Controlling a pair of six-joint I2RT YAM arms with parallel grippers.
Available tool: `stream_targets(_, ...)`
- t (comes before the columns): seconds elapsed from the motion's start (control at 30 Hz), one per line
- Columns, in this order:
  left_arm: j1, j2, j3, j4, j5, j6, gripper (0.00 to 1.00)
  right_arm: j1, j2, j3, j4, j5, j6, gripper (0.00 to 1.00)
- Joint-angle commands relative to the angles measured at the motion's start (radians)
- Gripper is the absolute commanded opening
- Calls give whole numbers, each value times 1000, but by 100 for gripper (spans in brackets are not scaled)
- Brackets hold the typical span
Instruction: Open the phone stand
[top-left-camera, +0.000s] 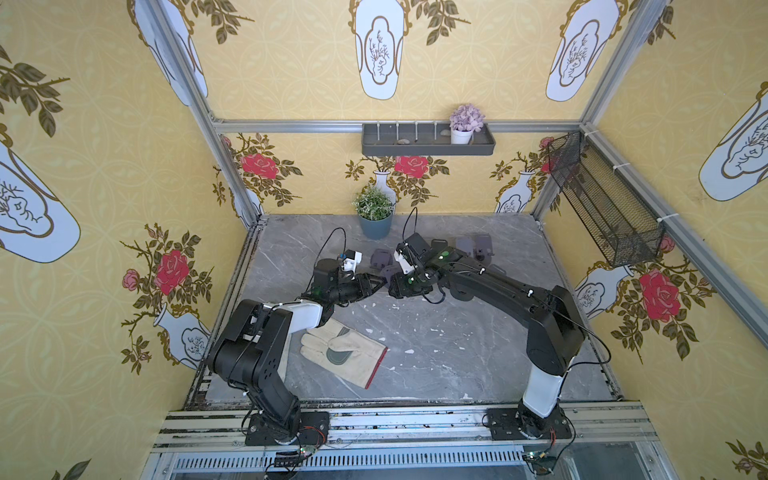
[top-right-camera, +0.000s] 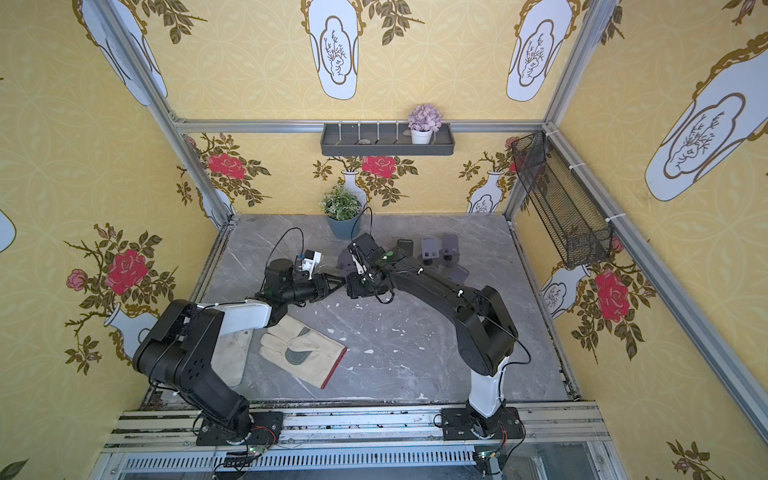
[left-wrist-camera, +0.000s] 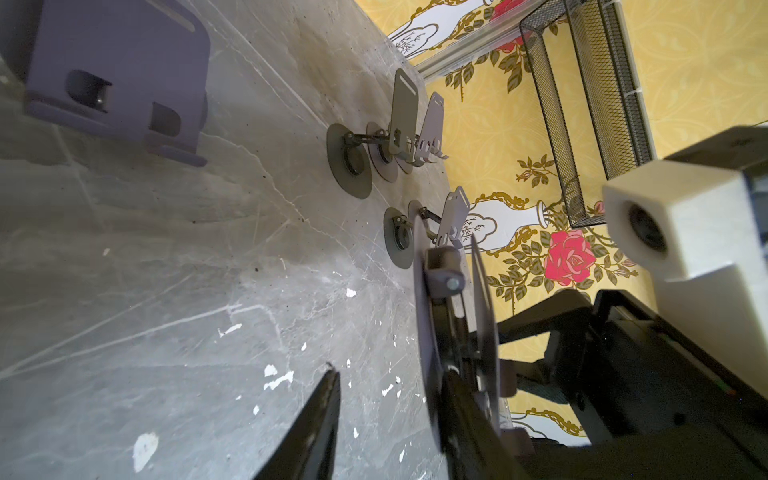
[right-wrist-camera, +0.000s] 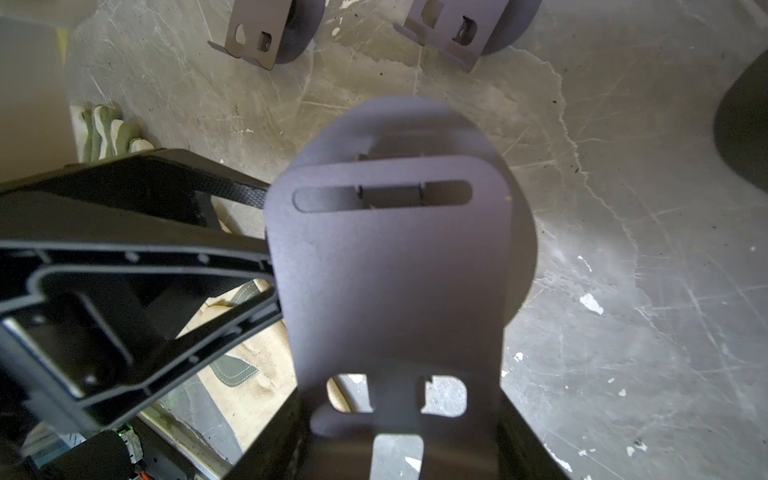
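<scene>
1. Surface (top-left-camera: 457, 345): grey marbled slab, scuffed and chipped white in spots, walled by yellow floral panels.
2. Left arm (top-left-camera: 257, 345) and right arm (top-left-camera: 540, 316): black and white, each mounted at the front rail, both reaching inward so that their ends meet near the middle of the surface.
3. Wire basket (top-left-camera: 602, 208): black mesh, hung on the side wall.
4. Shelf (top-left-camera: 428, 150): dark tray on the back wall, carrying a small white pot of lilac flowers (top-left-camera: 465, 124).
5. Work glove (top-left-camera: 345, 351): cream with a red cuff edge, lying flat just beside the left arm.
6. Potted plant (top-left-camera: 374, 216): green sprigs in a blue pot, at the back edge of the surface.
7. Phone stand (right-wrist-camera: 390, 270): grey-purple, slotted back plate over a round base disc, lifted off the surface at its middle, between the two arm ends.
8. Other phone stands (top-right-camera: 451, 247): several of the same kind, standing on the surface behind the arms.
9. Right tool (right-wrist-camera: 399, 415): clamped on the phone stand's lower end, a finger on either side.
10. Left tool (top-left-camera: 384, 284): jaws apart; one finger sits between base disc and back plate, the free finger (left-wrist-camera: 320, 415) is clear of the stand.
</scene>
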Motion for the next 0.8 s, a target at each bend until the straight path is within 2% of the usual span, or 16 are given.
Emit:
stream_targets(0.0,1,16,-1,43,21,-11,41,9,-3,14,48,-14,-4,54)
stream_targets(0.17,1,31,0,76,43,-33,40,15,1,25,67,-23,-8,54)
stream_targets(0.27,1,38,-1,109,63,-53,35,15,18,44,67,-29,-13,54)
stream_targets(0.33,0,44,3,120,74,-62,30,16,33,64,60,-30,-19,54)
stream_targets(0.43,0,53,11,120,90,-66,14,16,49,84,58,-29,-18,54)
stream_targets(0.53,1,52,13,114,98,-62,2,15,63,98,55,-28,-19,54)
stream_targets(0.67,0,41,33,38,95,-9,0,16,71,97,56,-28,-19,54)
stream_targets(0.77,0,26,71,-109,67,90,0,15,71,90,58,-25,-16,54)
